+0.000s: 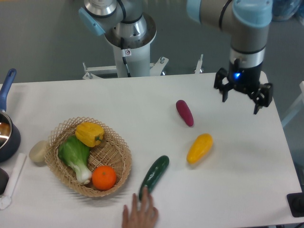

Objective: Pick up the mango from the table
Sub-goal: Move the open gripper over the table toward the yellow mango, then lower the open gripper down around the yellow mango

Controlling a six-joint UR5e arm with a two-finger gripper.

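From my remote seat I see, at the table's (pixel 142 99) left edge, a dark pot (pixel 6 137) with a blue handle, part cut off by the frame, and just right of it a pale round object (pixel 38 152) touching the wicker basket (pixel 121 154). The basket holds a yellow bell pepper (pixel 90 133), a bok choy (pixel 76 156) and an orange (pixel 104 177). At the near edge a human hand (pixel 140 213) reaches in, its fingertips touching the lower end of a cucumber (pixel 155 175) that lies tilted just right of the basket. Farther right, toward the middle, a purple eggplant (pixel 185 112) lies on the bare top, and the mango (pixel 199 148) lies below and slightly right of it, tilted, apart from both eggplant and cucumber. The gripper (pixel 242 93) hangs near the far right corner, up and to the right of the mango and well apart from it, with nothing between them; its jaws are spread wide and hold nothing. A blue light glows on the wrist above them. I can read no writing anywhere. A dark object (pixel 295 205) sits at the near right corner.
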